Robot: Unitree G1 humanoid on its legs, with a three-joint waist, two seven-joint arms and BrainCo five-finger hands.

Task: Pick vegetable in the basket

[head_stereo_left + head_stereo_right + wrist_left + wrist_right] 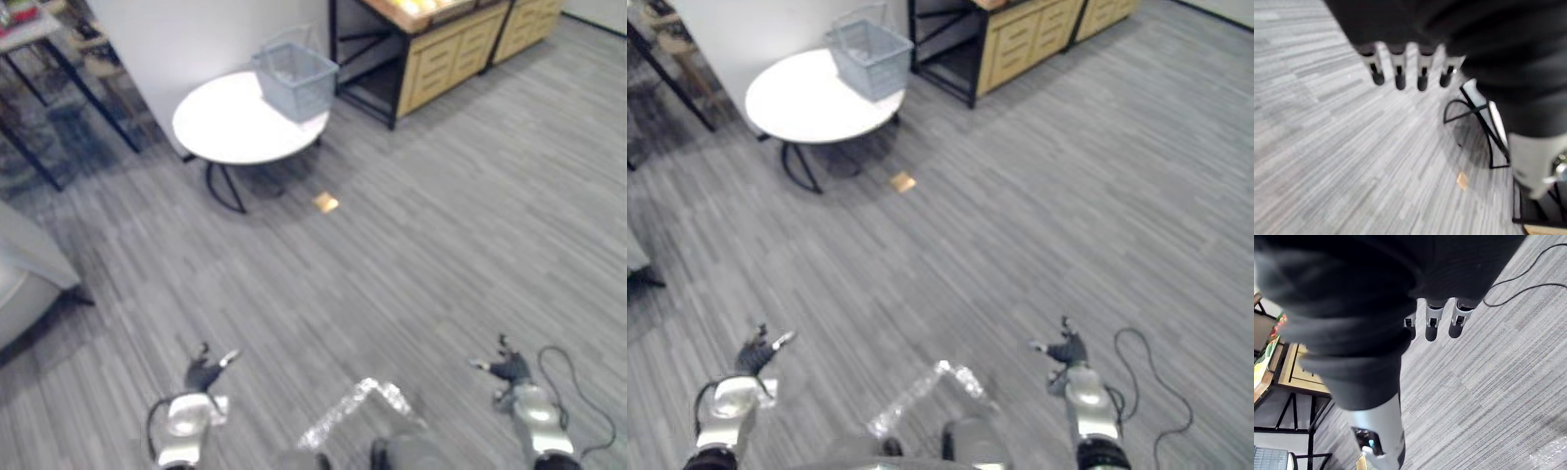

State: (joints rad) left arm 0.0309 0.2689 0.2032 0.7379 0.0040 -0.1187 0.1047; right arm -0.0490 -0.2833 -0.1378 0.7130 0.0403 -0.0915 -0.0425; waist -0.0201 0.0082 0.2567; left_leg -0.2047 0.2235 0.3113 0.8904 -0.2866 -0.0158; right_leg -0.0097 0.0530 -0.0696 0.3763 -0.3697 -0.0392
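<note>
- Basket [294, 78] on round white surface [225, 132], well apart, at 1 o'clock from the nearer left hand [204, 372].
- Both it and right hand [509, 368] hang loosely spread, empty.

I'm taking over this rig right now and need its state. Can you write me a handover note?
Left hand: open, empty, low over the floor.
Right hand: open, empty, low too.
Basket stands on the round white table, far ahead. Wooden cabinet beside it; what lies on top is too blurred to name. Small tan thing on the floor by the table.
Done: nothing picked.
To do: approach, take a vegetable, put it in the basket.
</note>
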